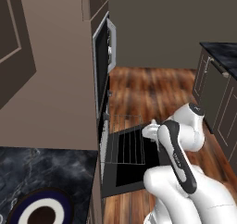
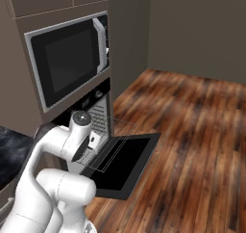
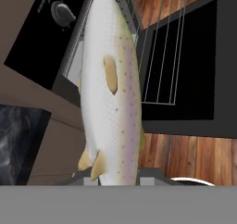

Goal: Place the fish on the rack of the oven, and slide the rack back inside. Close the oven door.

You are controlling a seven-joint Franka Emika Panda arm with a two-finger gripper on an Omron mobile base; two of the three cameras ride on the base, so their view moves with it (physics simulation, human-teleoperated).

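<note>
The arm rises from the base and bends forward at the elbow, its wrist turned down over the open oven door [image 1: 132, 174]; in the left base view the hand sits by the far right corner of the pulled-out rack [image 1: 127, 142], partly visible beside the forearm. In the hand view the gripper [image 3: 115, 179] holds the fish [image 3: 111, 84], and the fingers [image 3: 148, 176] show only as grey tips at the fish's lower end, pressed against its sides; how far apart they stand I cannot tell, since the body covers the gap.

The oven [image 2: 96, 114] stands open, the door dropped flat and level with its black glass facing up; the rack is drawn out over the door, a thin wire grid with parallel bars, and nothing lies on it. Above the oven a microwave [image 2: 67, 58] is set into the brown cabinet wall. On the dark marble counter [image 1: 46, 172] at near left sits a round blue-rimmed plate [image 1: 39, 211] with a brown middle.

The fish hangs from the hand, its long axis running across the camera's view, crosswise to the fingers; the tail end with its tan fins is at the grip, the narrow far end points toward the oven's control panel. It is up in the air, above the door's near edge and beside the rack.
</note>
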